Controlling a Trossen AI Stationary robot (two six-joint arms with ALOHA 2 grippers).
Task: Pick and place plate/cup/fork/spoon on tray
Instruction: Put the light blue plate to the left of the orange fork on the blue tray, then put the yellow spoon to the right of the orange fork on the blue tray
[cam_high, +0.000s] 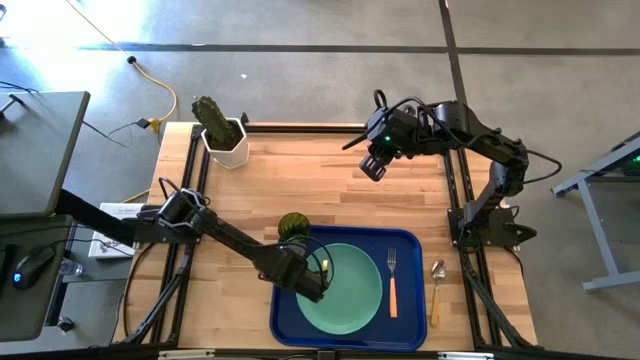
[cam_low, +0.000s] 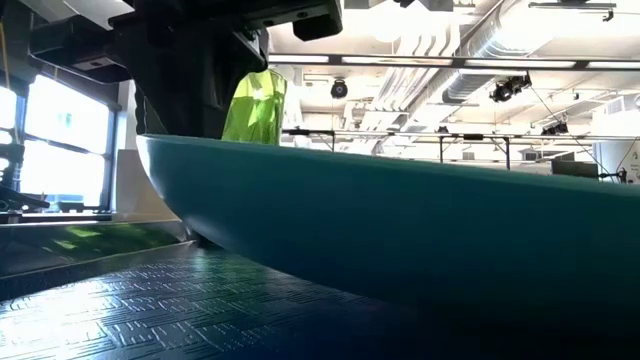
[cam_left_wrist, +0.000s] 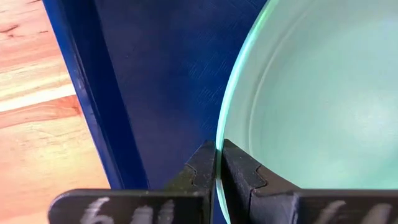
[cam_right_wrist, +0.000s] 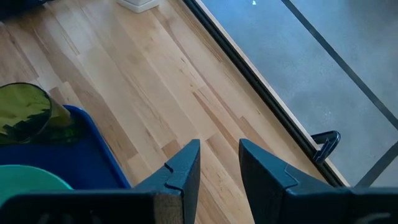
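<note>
High view shows the wooden table (cam_high: 300, 180) first, and on its near part the dark blue tray (cam_high: 410, 245), which is wide enough to take all the pieces. The mint-green plate (cam_high: 350, 295) lies inside the tray, toward its left side, so room stays free on the right for cutlery. My left gripper (cam_high: 318, 283) is at the plate's left edge; in the left wrist view its fingers (cam_left_wrist: 202, 165) are pressed together on the thin rim of the plate, one on each side. I judge that I hold the rim because a flat plate gives no other place to pinch. In the low view the plate's underside stands tilted above the tray floor, so I think it is not fully laid down.

The olive-green cup (cam_high: 293, 226) stands at the tray's far-left corner; whether it is on the tray or just outside, I cannot tell. The fork (cam_high: 392, 280) lies in the tray just right of the plate, tines pointing away. The spoon (cam_high: 437, 290) rests on the table, just beside the tray's right rim, so this piece remains to do.

My right gripper (cam_high: 373, 167) hangs well apart over the far table, fingers apart and holding nothing, clear of the left arm's work.
</note>
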